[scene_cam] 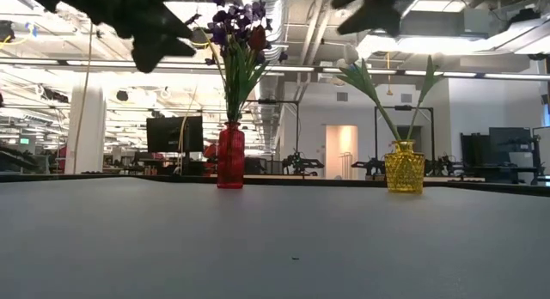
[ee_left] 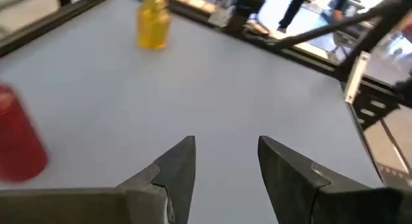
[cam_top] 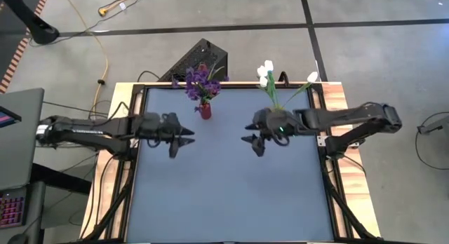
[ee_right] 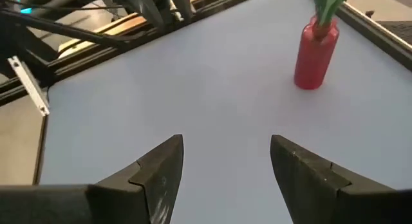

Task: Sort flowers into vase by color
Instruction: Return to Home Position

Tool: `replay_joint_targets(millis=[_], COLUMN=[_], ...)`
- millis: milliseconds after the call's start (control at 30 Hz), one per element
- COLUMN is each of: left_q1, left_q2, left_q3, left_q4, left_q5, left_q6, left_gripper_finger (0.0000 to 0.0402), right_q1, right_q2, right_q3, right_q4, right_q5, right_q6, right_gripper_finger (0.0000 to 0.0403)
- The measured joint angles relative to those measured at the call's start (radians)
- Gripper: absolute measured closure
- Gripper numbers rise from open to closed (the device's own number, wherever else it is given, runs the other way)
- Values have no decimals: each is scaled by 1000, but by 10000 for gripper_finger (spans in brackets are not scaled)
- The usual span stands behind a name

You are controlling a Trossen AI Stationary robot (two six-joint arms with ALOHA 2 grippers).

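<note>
Flowers [cam_top: 201, 81] stand upright in vases at the far edge of the desk [cam_top: 224, 195]: purple and red in the red vase [cam_top: 204, 109], nearest the left end effector [cam_top: 184, 142]; white ones [cam_top: 265, 71] beside the right end effector [cam_top: 250, 140]. Both hang with fingers apart, empty.

The high camera is looking straight down on the whole table [cam_top: 231, 195], while the low one is sitting at table-top level, facing across it toward the red vase [scene_cam: 230, 155] and yellow vase [scene_cam: 403, 167]. The left wrist camera is peering close past the left gripper [ee_left: 225, 141], with the red vase off to one side of its jaws and, seemingly, the yellow vase far ahead of them. The right wrist camera is looking likewise past the right gripper [ee_right: 225, 139], sharing the red vase beyond its jaws with every other view.
</note>
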Motion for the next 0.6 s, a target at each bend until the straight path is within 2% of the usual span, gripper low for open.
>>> replay_joint_targets(millis=[167, 267, 400, 533, 600], left_q1=[-155, -181, -181, -180, -180], left_q2=[-12, -11, -12, -45, -69], left_q3=[0, -1, -1, -1, -15], left_q4=[16, 15, 19, 24, 37], left_q5=[-183, -226, -227, -234, -250], left_q6=[51, 60, 52, 31, 26], left_gripper_finger=[274, 297, 335, 379, 395], right_q1=[106, 125, 107, 43, -4], right_q2=[-116, -190, -286, -376, -428], right_q3=[-154, -268, -416, -546, -606], right_q4=[67, 166, 313, 407, 442], right_q5=[116, 154, 150, 67, 22], right_q6=[105, 133, 125, 112, 119], right_gripper_finger=[155, 183, 255, 355, 385])
